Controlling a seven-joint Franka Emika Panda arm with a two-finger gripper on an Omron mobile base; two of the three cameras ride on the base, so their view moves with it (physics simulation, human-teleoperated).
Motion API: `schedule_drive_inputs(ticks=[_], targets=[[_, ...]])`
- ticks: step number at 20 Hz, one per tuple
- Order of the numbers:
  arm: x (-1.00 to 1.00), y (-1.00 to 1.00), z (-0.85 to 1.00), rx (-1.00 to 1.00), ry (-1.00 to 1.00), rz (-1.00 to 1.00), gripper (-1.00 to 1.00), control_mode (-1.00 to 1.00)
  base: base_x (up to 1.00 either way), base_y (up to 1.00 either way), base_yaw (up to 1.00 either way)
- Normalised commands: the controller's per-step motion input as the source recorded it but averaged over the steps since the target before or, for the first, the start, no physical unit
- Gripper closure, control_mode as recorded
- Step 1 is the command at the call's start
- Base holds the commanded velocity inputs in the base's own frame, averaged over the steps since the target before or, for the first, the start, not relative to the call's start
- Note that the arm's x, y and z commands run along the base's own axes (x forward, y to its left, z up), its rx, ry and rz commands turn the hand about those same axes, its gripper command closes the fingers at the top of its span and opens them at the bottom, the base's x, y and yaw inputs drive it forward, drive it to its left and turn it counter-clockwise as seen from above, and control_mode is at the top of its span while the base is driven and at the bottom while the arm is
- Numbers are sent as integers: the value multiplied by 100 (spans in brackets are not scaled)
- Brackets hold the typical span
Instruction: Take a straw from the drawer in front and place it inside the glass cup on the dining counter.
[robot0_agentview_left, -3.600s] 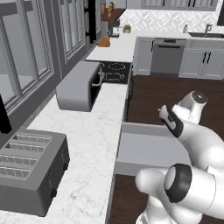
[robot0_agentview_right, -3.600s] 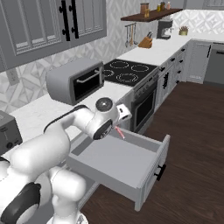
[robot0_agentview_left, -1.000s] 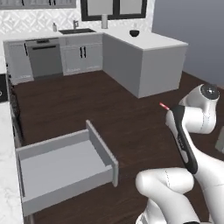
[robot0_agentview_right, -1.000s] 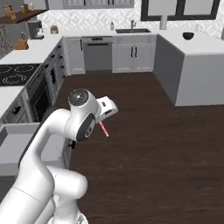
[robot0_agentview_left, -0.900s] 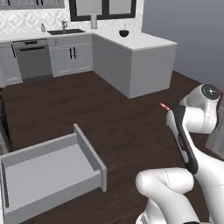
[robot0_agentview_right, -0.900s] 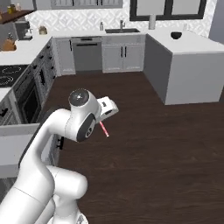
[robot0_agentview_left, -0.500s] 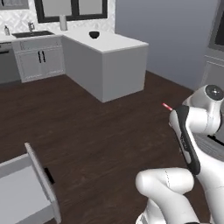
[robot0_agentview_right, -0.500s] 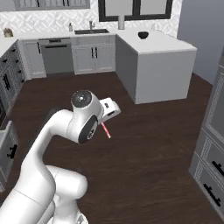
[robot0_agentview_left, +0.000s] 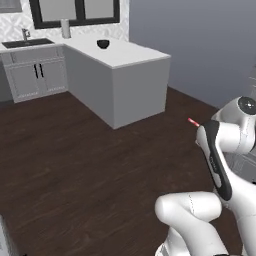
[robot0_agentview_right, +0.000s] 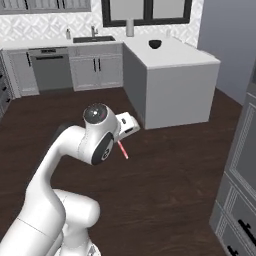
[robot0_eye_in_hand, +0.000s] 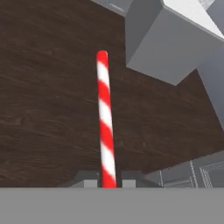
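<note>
One straw (robot0_eye_in_hand: 105, 118), one hand (robot0_eye_in_hand: 109, 180), one table (robot0_agentview_right: 176, 61).
Hand grasps the straw, raised above the dark floor (robot0_agentview_left: 75, 150).

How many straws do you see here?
1: the straw, red-and-white striped, is pinched between the gripper tips, sticking out over the dark wood floor. Others may be out of view.
</note>
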Motion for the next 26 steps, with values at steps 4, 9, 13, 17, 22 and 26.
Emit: schedule_drive_inputs(ticks=[4,9,13,17,22,26], targets=[[0,0,0,0,0,0,100,100,100,-40,0],[0,0,0,0,0,0,100,100,100,-42,0],[0,0,0,0,0,0,100,100,100,-29,0],[0,0,0,0,0,0,100,100,100,-9,0],[0,0,0,0,0,0,100,100,100,-9,0],[0,0,0,0,0,0,100,100,100,-40,0]])
